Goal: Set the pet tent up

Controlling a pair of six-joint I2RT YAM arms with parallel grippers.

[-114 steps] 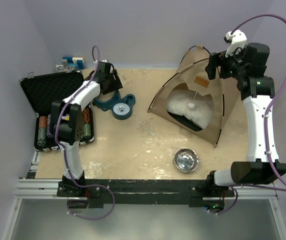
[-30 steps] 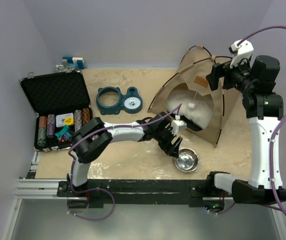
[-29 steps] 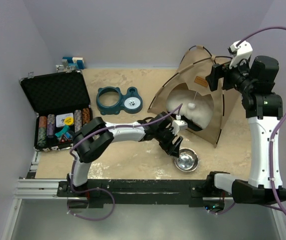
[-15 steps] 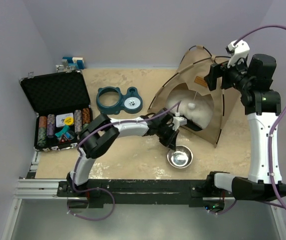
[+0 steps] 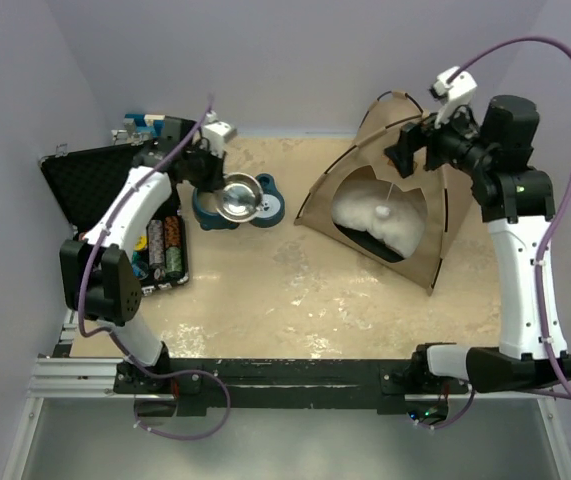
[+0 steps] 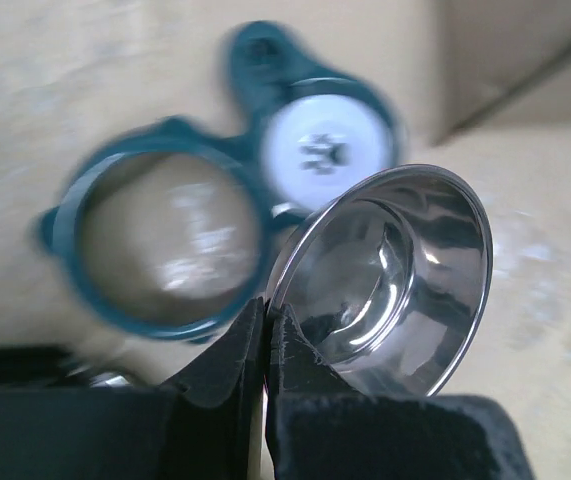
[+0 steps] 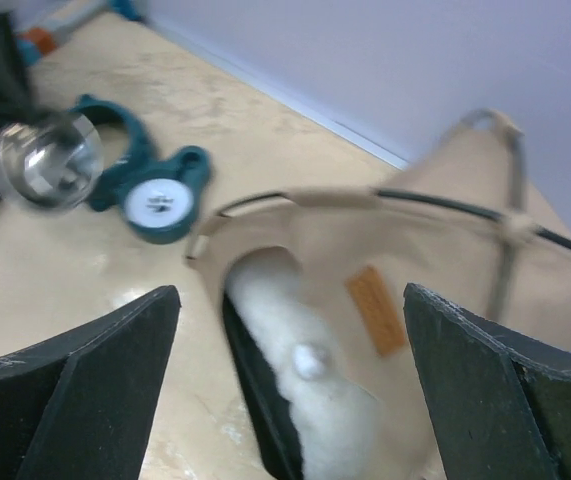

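1. Left gripper (image 5: 208,163) is noted at the far left of the table (image 5: 285,290), just right of an open black case (image 5: 95,180). Its jaws are closed tight on the thin rim of a steel bowl (image 6: 395,270). The rim is judged the only edge narrow enough to be pinched.
2. The bowl is held over a teal two-ring stand (image 6: 155,250), probably so that it can be seated in the open ring. Bowl and stand do not touch.
3. The pet tent (image 5: 445,210) is found upright at the far right of the table, with dark poles (image 7: 445,205) meeting at its peak and the entrance turned toward the near left. A pale cushion (image 5: 365,228) is seen inside, and a white pom-pom (image 5: 380,211) is hung in the opening. The tent is judged largely set up.
4. The right gripper (image 7: 290,290) is held above the tent's upper front, jaws spread wide, with nothing grasped. It is likely placed there so that the peak or poles can be reached.
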